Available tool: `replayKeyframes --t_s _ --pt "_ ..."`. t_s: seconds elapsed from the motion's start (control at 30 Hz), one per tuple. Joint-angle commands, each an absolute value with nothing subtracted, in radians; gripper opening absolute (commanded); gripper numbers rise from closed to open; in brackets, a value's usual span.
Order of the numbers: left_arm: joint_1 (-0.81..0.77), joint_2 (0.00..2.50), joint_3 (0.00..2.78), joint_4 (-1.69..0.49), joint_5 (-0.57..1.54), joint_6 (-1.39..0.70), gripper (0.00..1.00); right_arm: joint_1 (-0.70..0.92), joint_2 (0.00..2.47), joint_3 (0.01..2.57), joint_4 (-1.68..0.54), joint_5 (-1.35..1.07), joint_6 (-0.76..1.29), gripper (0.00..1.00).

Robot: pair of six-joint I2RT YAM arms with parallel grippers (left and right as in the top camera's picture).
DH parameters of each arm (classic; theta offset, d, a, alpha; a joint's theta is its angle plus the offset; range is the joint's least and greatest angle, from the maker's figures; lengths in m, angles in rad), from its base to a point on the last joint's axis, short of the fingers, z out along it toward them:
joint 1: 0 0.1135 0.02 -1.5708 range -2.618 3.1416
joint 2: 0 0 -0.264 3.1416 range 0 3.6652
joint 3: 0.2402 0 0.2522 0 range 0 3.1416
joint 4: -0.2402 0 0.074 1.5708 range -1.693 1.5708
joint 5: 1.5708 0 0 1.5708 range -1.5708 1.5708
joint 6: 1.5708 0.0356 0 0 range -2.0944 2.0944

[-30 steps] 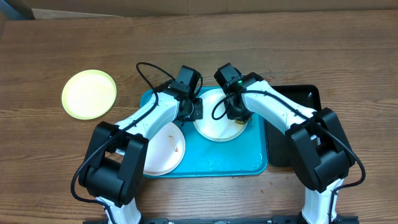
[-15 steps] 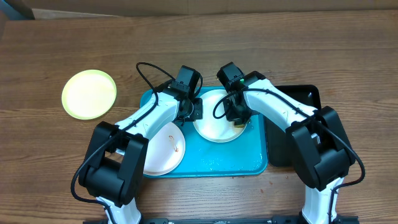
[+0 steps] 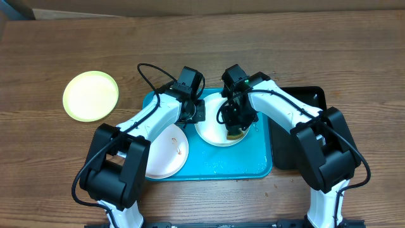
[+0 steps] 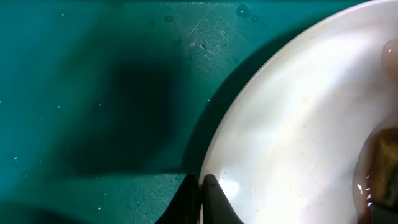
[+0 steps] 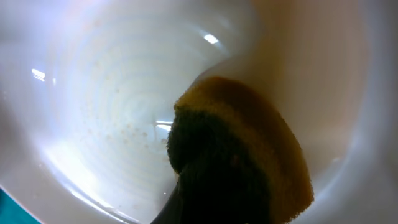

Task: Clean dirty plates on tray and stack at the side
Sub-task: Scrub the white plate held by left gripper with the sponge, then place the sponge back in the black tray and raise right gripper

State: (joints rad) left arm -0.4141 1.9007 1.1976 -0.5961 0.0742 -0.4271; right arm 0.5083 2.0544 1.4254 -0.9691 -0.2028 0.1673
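Sponge (image 5: 249, 143) has slid from the right edge toward the middle of the white plate (image 3: 212, 130) on the tray (image 3: 253, 161). My right pincer (image 3: 235, 126) stays clamped on it, and my left pincer (image 4: 200, 190) pinches the plate's rim. Scrubbing continues; stacking waits.

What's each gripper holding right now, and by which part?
Left gripper pinches the rear white plate by its rim. Right gripper holds a yellow sponge by its dark upper side, pressing it into that plate.
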Motion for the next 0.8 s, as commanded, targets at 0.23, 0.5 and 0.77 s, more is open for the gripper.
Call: replayKeyframes --t_s 0.23,0.5,0.77 --pt "-0.414 1.909 1.201 -0.595 0.078 -0.426 0.04 0.463 2.099 1.518 -0.952 -0.449 0.148 0.04" --pt "-0.414 1.909 1.201 -0.603 0.078 -0.426 0.04 0.351 2.083 1.681 -1.078 -0.555 0.080 0.04" --pt "-0.414 1.909 1.201 -0.603 0.078 -0.426 0.04 0.173 2.025 1.750 -1.301 -0.437 0.032 0.04"
